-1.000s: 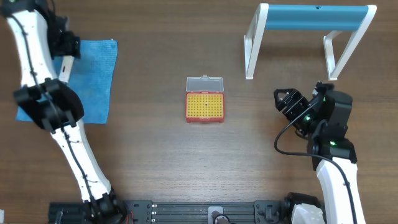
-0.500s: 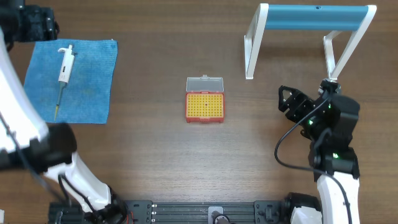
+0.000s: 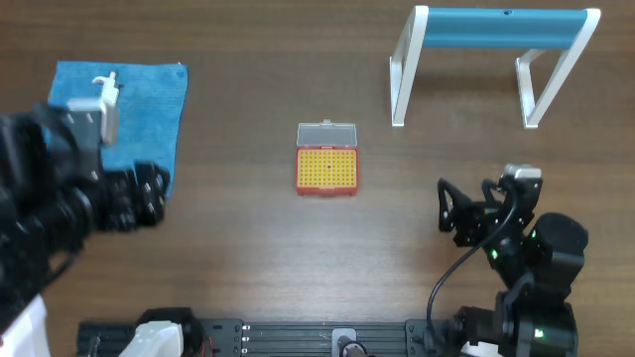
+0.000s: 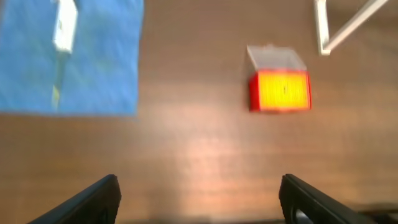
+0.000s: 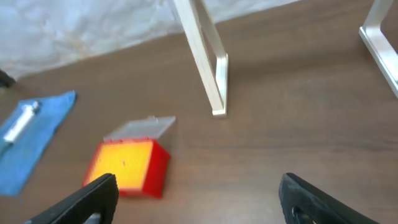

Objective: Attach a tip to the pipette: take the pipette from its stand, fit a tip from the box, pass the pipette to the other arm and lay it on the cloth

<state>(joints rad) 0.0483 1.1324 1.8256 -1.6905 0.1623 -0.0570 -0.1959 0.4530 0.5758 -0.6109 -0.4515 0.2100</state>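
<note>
The white pipette [image 4: 64, 28] lies on the blue cloth [image 4: 99, 56] with its yellow tip on, and no gripper touches it. In the top view its head [image 3: 107, 85] peeks out past the left arm, at the cloth's [image 3: 149, 99] far end. My left gripper [image 4: 199, 208] hangs high and open over bare wood, near the cloth's front right corner [image 3: 149, 190]. The red tip box [image 3: 326, 171] with yellow tips stands open at mid-table. My right gripper [image 3: 448, 210] is open and empty at the right, well short of the stand [image 3: 506, 28].
The white-legged stand with its blue top bar occupies the back right; its legs [image 5: 208, 62] show in the right wrist view, with the tip box [image 5: 127, 165] and cloth [image 5: 31, 140] to the left. Bare wooden tabletop [image 3: 298, 268] surrounds the box.
The left gripper let go of the pipette on the cloth, then the arm lifted and swung back toward its base. The right arm drew back toward its base.
</note>
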